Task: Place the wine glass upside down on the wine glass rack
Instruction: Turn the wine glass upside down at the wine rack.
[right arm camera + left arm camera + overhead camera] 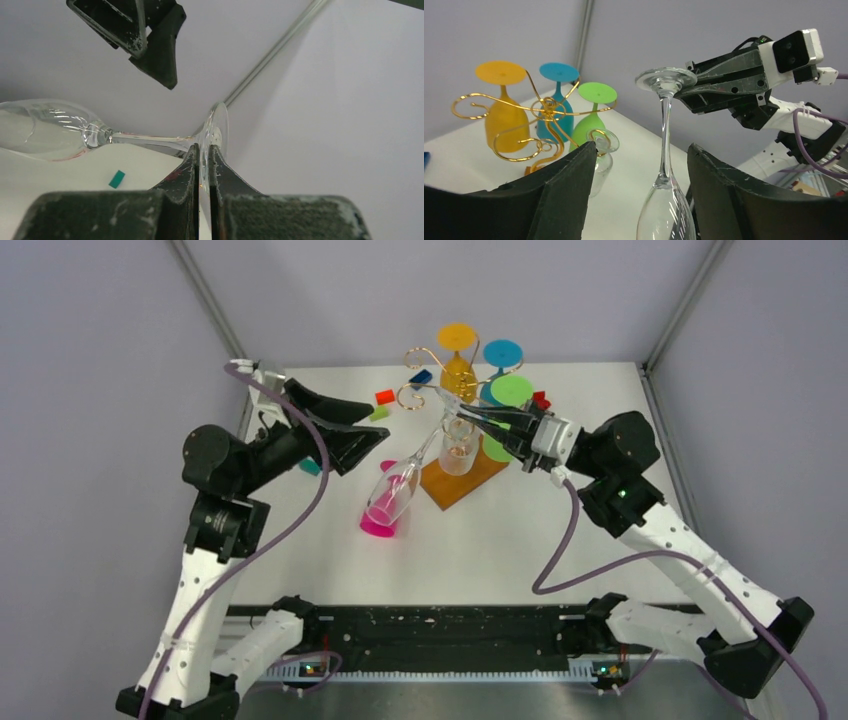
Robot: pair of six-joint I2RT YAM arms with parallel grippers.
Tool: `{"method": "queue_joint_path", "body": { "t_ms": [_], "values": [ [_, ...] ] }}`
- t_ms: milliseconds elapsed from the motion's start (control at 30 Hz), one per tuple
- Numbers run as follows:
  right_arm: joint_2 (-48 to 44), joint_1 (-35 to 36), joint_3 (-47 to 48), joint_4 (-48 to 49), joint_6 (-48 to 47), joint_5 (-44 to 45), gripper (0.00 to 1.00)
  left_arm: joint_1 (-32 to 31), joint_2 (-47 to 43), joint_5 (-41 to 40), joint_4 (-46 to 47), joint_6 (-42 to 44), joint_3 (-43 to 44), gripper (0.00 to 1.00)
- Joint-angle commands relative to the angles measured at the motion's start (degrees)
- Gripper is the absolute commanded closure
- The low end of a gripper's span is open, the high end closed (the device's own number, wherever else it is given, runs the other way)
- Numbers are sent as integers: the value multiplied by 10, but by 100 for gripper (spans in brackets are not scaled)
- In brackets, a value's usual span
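From above, the right claw [452, 416] is pinching the foot of the clear long-stemmed wine glass [400, 483], which is hanging tilted beside the thin gold wire rack [478, 478]. At the left wrist, the left claw [641, 147] is gaping just short of the glass (not touching). At the right wrist, the jaws are clamping the foot's rim.

Robotics lab test cell. Plain pale grey walls [100, 340] and metal corner posts [205, 290] box in a white desk [330, 570]. Two white-and-black robot arms, the left arm [190, 590] and the right arm [690, 550], are bolted to a black rail [450, 640] at its near edge, trailing purple cables [576, 512].
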Motion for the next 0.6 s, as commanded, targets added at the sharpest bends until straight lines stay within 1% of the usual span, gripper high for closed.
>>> {"method": "queue_joint_path", "body": {
  "t_ms": [0,100,300,567],
  "values": [
    [10,19,35,26,-31,-16,100,0,7,67,44,-35,-15,27],
    [19,32,43,21,-47,-14,100,-1,16,88,49,-45,-23,26],
    [41,53,77,-20,-85,-7,100,-11,39,138,51,-55,-21,27],
    [59,67,97,-16,-85,-18,100,-28,53,160,23,0,-19,28]
  ]
}}
